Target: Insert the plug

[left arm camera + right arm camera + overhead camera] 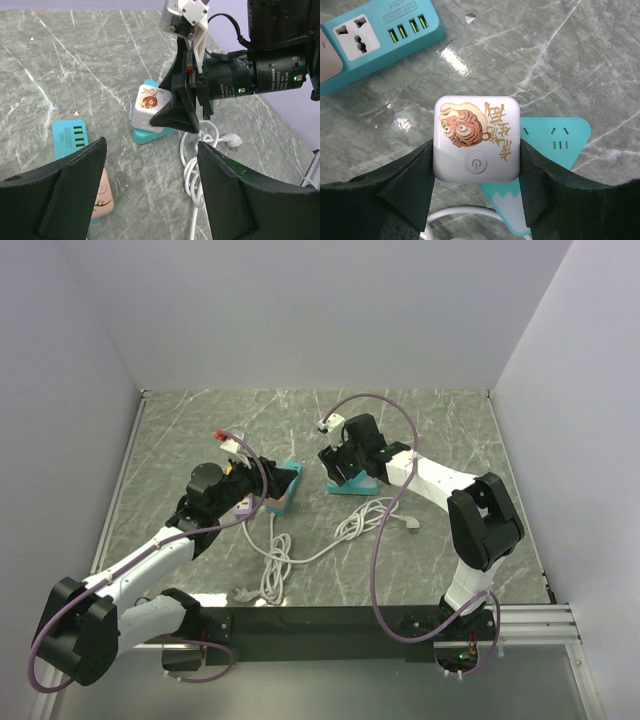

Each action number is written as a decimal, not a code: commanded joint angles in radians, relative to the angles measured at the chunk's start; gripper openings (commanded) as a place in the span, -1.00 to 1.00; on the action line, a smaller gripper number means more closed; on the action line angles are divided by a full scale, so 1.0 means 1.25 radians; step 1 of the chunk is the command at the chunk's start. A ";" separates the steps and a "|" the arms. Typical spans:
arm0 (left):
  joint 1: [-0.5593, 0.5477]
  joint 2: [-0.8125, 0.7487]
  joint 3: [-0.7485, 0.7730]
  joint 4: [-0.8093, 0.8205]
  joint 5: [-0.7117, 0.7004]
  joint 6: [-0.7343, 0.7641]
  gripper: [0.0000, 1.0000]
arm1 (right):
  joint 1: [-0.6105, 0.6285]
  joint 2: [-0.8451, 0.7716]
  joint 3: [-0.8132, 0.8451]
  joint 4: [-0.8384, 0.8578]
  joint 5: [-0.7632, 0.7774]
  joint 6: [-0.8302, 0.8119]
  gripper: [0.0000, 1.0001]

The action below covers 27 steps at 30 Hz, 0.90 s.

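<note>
The plug (476, 140) is a white square block with a tiger drawing and a power button. My right gripper (476, 170) is shut on its two sides. It is held in the air above a teal triangular power strip (560, 142), and its pins are hidden. From the left wrist view the plug (150, 107) hangs over that strip (150, 136) between the right gripper's fingers. My left gripper (150, 175) stands open over bare table, beside a teal rectangular power strip (70, 137). In the top view the right gripper (345, 465) and left gripper (280, 485) are close together mid-table.
A pink adapter (102, 195) sits in the rectangular strip. A coiled white cable (300, 550) lies in front of both strips, ending in a white cord plug (411, 525). White walls enclose the table on three sides.
</note>
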State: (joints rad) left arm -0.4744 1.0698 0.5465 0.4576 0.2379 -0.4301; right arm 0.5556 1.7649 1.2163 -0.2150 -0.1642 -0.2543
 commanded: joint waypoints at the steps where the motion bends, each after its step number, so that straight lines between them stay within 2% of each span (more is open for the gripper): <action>1: 0.005 -0.024 -0.005 0.016 -0.004 0.014 0.57 | 0.001 0.046 -0.044 -0.132 0.005 0.038 -1.00; 20: 0.008 -0.025 0.005 -0.010 0.016 0.030 0.56 | 0.019 0.034 -0.118 -0.153 0.007 0.078 -1.00; 27: 0.008 -0.032 0.002 -0.011 0.028 0.029 0.56 | 0.023 0.078 -0.093 -0.178 0.022 0.081 -1.00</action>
State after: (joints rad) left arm -0.4679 1.0527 0.5430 0.4271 0.2501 -0.4084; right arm 0.5652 1.7508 1.1572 -0.1787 -0.1257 -0.1925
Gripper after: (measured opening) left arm 0.780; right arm 0.668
